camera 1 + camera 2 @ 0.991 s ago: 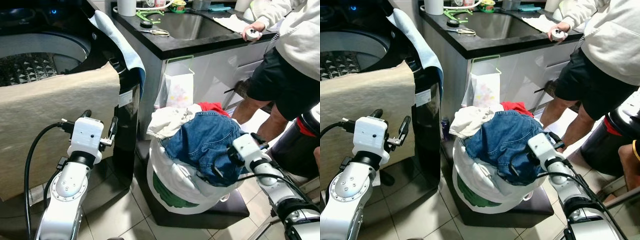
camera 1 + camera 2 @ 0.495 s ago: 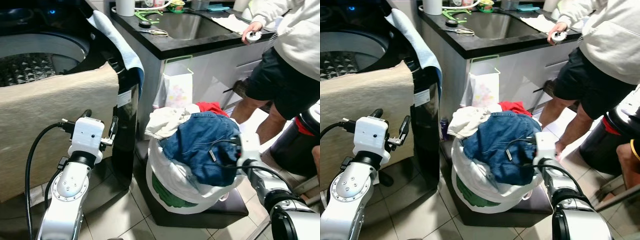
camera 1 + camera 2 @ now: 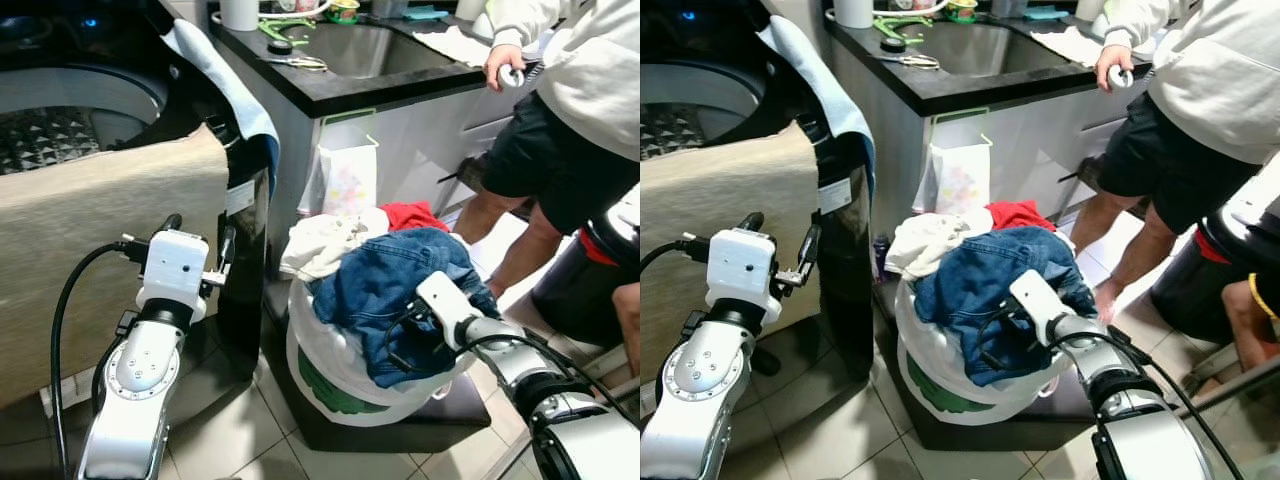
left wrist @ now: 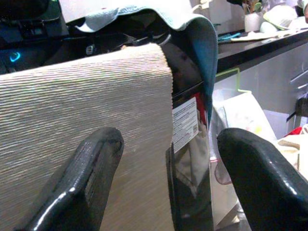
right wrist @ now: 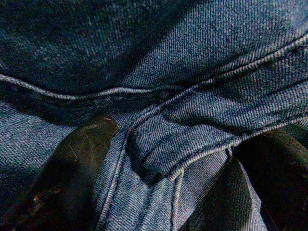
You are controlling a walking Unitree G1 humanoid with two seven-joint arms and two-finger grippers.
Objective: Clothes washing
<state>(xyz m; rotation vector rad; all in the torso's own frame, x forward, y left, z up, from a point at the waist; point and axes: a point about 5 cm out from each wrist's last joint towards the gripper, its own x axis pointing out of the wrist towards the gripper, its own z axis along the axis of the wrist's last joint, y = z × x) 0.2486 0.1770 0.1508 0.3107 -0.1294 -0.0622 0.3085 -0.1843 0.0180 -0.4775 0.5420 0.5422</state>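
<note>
The washing machine (image 3: 110,120) stands left, the laundry bag (image 3: 340,370) beside it. The right end effector (image 5: 159,168), fingers spread, now presses deeper into the jeans (image 3: 395,290); the left end effector (image 4: 168,187) stays open, raised

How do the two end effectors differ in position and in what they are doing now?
The right end effector is pressed into the blue jeans on top of the laundry bag, a denim fold between its fingers. The left end effector is raised before the beige cloth draped over the washing machine, touching nothing. Both have two black fingers spread apart.
</note>
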